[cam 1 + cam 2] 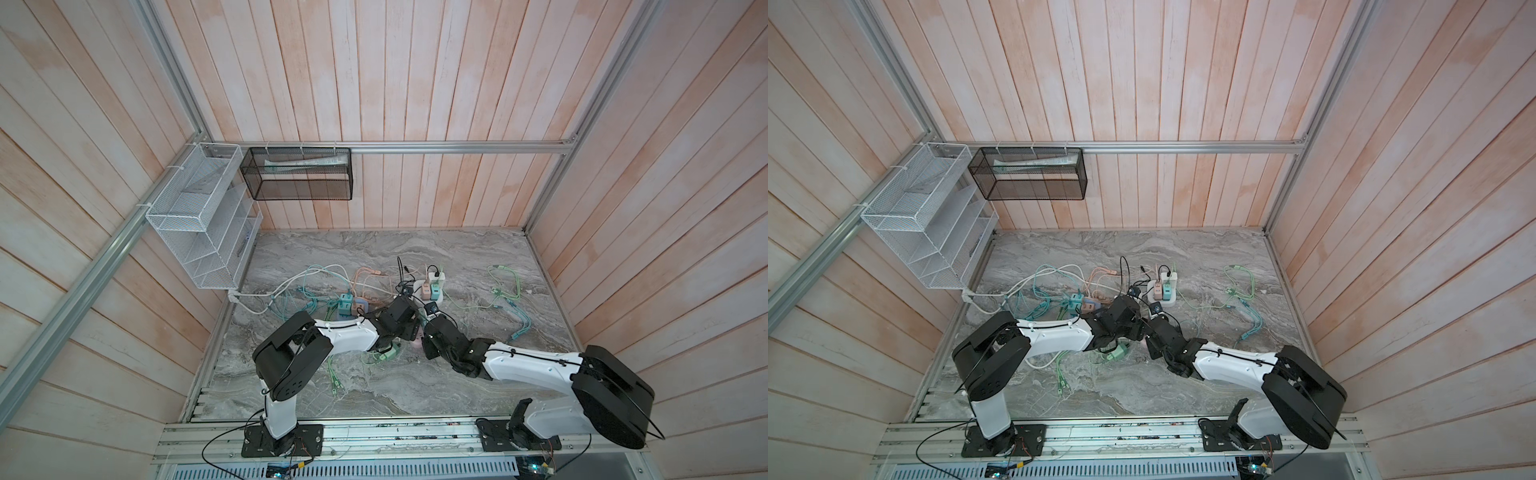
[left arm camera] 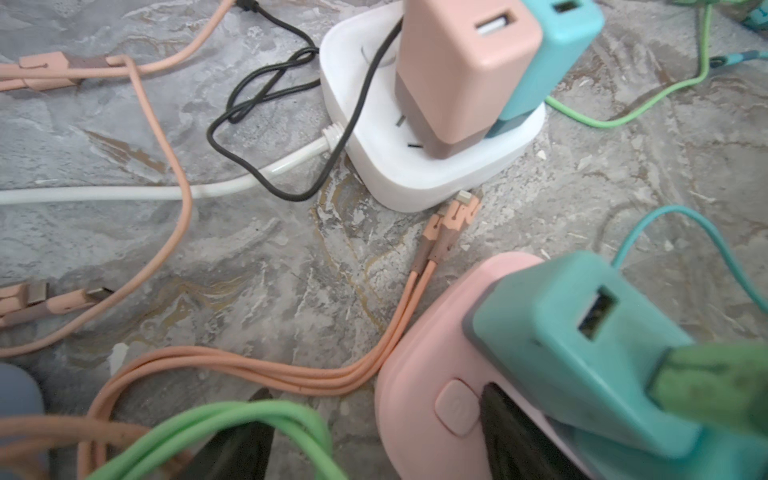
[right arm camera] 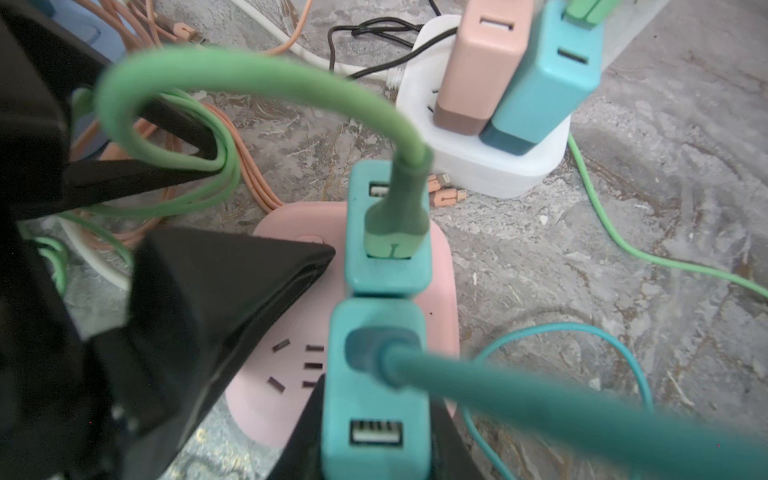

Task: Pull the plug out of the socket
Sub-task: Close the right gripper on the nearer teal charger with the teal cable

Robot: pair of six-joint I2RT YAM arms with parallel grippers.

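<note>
A pink socket (image 3: 286, 399) lies on the marble table (image 1: 374, 395) with two teal plugs standing in it. My right gripper (image 3: 374, 399) is shut on the nearer teal plug (image 3: 365, 409), one finger on each flank; a teal cable leaves its top. The farther teal plug (image 3: 386, 278) carries a green cable (image 3: 249, 79). My left gripper (image 2: 376, 390) is open. One of its fingers (image 2: 511, 428) rests on the pink socket (image 2: 415, 415) beside its button, the other stands off its edge under green cable loops. In both top views the two wrists meet mid-table and hide the socket.
A white socket block (image 2: 415, 174) with a pink and a teal charger stands just beyond, also seen as the white block (image 1: 432, 286). A blue strip with chargers (image 1: 353, 307) lies to the left. Peach, green, teal, black and white cables sprawl around. Wire baskets (image 1: 199, 216) hang back left.
</note>
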